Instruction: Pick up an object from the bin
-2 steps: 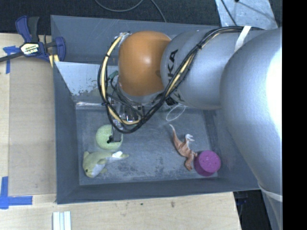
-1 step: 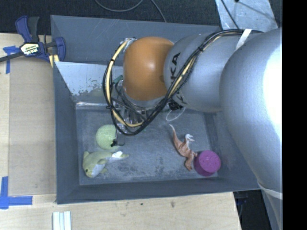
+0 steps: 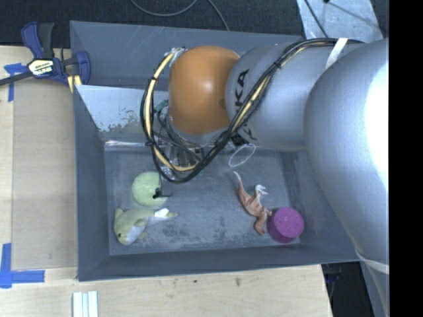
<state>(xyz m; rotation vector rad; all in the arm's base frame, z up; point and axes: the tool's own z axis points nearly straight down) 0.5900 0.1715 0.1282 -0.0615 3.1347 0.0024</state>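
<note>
Single overhead cam, tilted slightly to one side, close on bin (image 3: 91,197); arm (image 3: 344,144) entering from frame right.

Round, pale green ball (image 3: 144,189), lying on the floor — left part of bin (image 3: 198,266)

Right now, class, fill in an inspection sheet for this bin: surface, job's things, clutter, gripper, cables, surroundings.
Surface: grey bin floor, scuffed.
Job's things: pale green ball at left; pale green soft toy just below it; brown toy animal beside purple cylinder at right.
Clutter: nothing seen.
Gripper: gripper low at the ball's right edge.
Cables: yellow and black cables looped round the orange wrist cover.
Surroundings: dark floor behind the bin.
</note>
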